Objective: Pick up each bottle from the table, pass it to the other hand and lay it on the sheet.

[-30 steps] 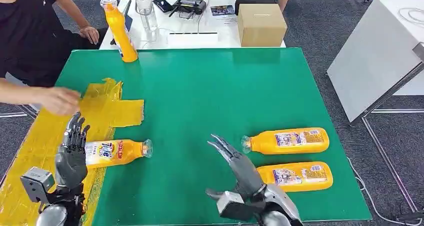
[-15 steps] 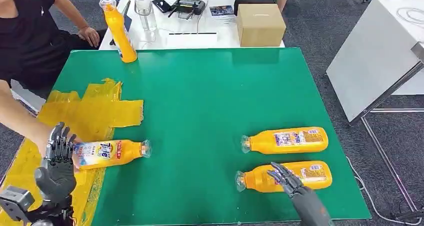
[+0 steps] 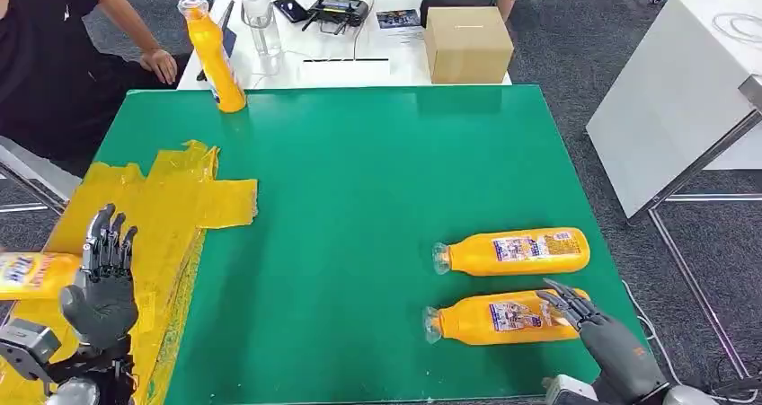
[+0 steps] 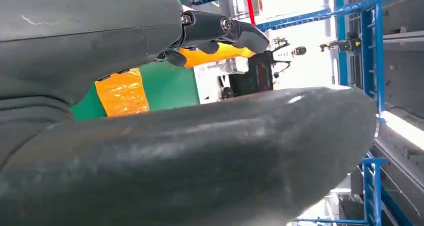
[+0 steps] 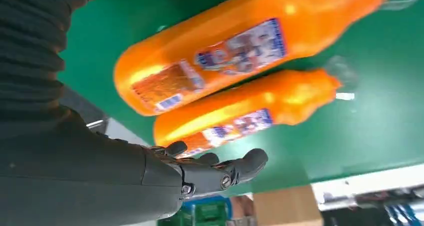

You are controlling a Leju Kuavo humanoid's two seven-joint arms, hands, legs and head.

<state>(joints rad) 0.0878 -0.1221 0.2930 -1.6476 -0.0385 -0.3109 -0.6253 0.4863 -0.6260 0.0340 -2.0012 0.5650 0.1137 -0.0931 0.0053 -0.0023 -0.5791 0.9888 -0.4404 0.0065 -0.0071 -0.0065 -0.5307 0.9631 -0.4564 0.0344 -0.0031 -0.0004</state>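
A green worktop (image 3: 359, 198) fills the middle of the head view, with a crinkled yellow sheet (image 3: 171, 198) over its left edge. Two orange bottles (image 3: 512, 251) (image 3: 499, 319) lie side by side at lower right. The right hand (image 3: 598, 333) hovers at the nearer bottle's base, fingers released; the left hand (image 3: 101, 284), lower left, is spread and holds nothing.

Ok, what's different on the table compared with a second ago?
The bottle that lay at the sheet's edge is gone from there, now at the frame's left edge beyond the yellow sheet; the person's arm has withdrawn. The right hand swung right to the nearer bottle's base, not gripping. The left hand stays open; the other lying bottle and upright bottle unmoved.
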